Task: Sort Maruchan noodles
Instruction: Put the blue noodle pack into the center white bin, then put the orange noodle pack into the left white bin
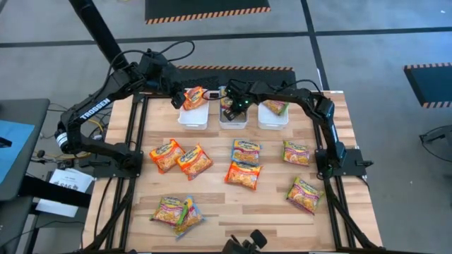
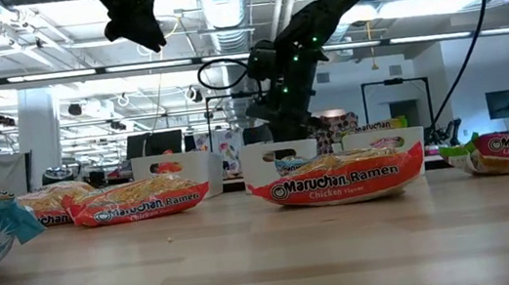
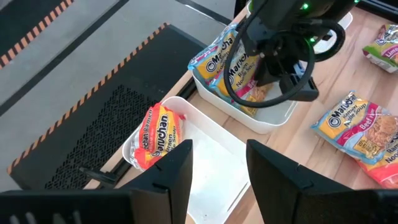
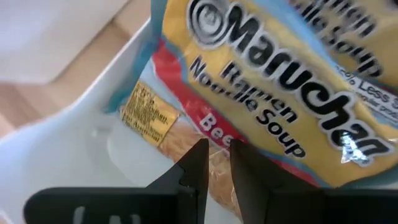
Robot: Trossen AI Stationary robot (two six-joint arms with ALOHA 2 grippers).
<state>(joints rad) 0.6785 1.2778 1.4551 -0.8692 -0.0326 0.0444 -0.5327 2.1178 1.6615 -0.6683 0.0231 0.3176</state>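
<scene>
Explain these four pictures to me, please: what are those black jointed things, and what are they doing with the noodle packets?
They are two robot arms, each ending in a two-fingered hand. One picture looks down from above, one looks level across the table, and two come from cameras on the wrists. Ramen packets lie scattered on the wooden table, and three white bins stand at the far edge. The left hand hovers open and empty above the left bin, where an orange packet leans against the wall. The right hand reaches into the middle bin, its fingers nearly together beside a yellow beef packet; it doesn't seem to hold it.
</scene>
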